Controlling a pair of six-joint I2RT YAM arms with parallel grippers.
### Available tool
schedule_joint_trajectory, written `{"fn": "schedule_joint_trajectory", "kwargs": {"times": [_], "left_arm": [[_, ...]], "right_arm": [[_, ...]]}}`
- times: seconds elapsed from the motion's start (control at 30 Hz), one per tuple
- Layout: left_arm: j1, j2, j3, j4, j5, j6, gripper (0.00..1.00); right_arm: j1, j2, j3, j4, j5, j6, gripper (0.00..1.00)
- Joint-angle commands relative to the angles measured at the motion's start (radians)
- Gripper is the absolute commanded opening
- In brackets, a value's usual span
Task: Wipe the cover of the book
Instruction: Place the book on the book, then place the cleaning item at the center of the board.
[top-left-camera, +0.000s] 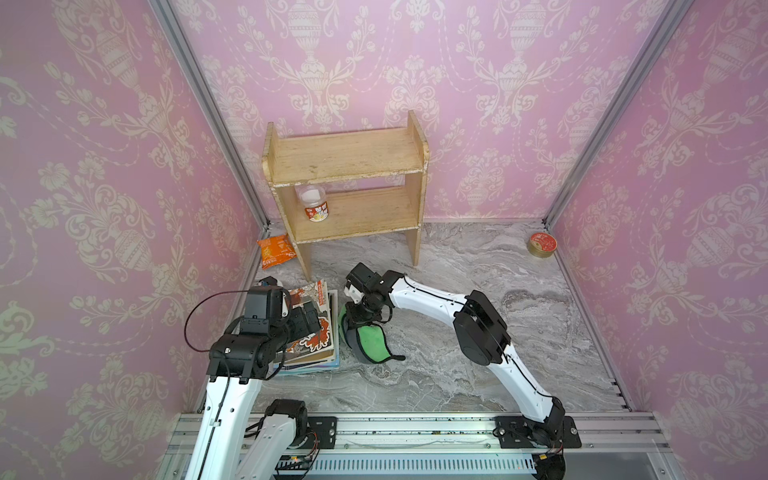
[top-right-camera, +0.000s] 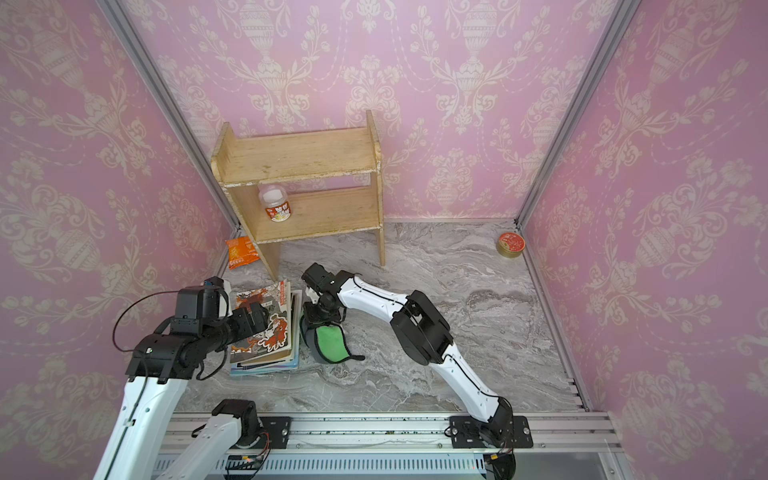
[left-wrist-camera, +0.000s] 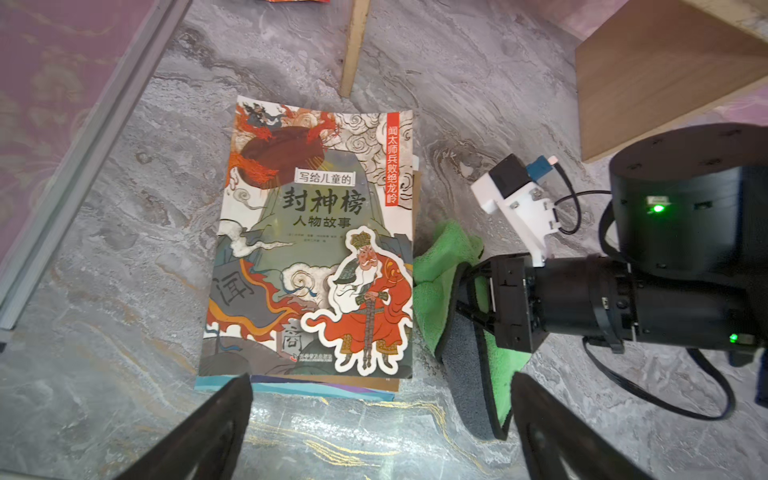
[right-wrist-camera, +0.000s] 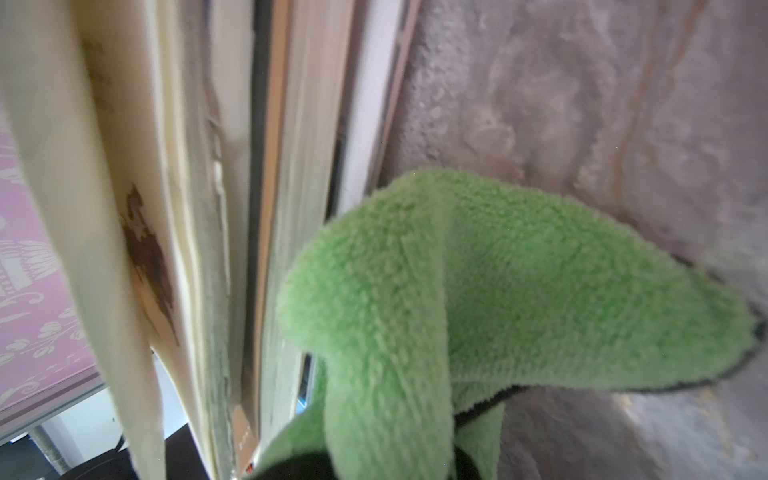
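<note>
The book (top-left-camera: 322, 332) with an illustrated cover (left-wrist-camera: 316, 232) lies on top of a small stack at the left of the marble table, also seen in a top view (top-right-camera: 274, 328). My left gripper (top-left-camera: 309, 318) hangs over the cover, open, with nothing between its dark fingers (left-wrist-camera: 208, 428). My right gripper (top-left-camera: 359, 316) is shut on a green and grey cloth (top-left-camera: 370, 338), which rests on the table just right of the stack. The cloth (right-wrist-camera: 478, 291) fills the right wrist view, beside the books' page edges, and hides the jaws.
A wooden shelf (top-left-camera: 345, 166) stands at the back with a white jar (top-left-camera: 313, 203) on its lower board. An orange packet (top-left-camera: 275, 250) lies by its left leg. A red round tin (top-left-camera: 542, 244) sits in the far right corner. Pink walls close three sides.
</note>
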Motion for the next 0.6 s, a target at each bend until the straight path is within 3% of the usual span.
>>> {"fn": "schedule_joint_trajectory", "kwargs": {"times": [0.0,0.07,0.17,0.37,0.47,0.57], "left_arm": [[0.008,-0.02,-0.094,0.202,0.252,-0.09,0.99],[-0.002,-0.035,-0.2,0.407,0.39,-0.198,0.99],[-0.09,-0.034,-0.323,0.654,0.407,-0.308,0.99],[-0.379,0.141,-0.341,0.929,0.289,-0.262,0.99],[-0.45,0.251,-0.344,1.083,0.296,-0.248,0.99],[-0.51,0.342,-0.331,1.219,0.315,-0.233,0.99]], "right_arm": [[-0.035,-0.153,-0.125,0.062,0.032,-0.019,0.0],[-0.068,-0.26,-0.266,0.172,-0.005,0.005,0.0],[-0.123,-0.403,-0.437,0.308,-0.062,0.037,0.12],[-0.234,-0.653,-0.708,0.523,-0.144,0.141,0.19],[-0.267,-0.748,-0.782,0.58,-0.184,0.176,0.28],[-0.299,-0.843,-0.871,0.616,-0.181,0.221,0.43]]}}
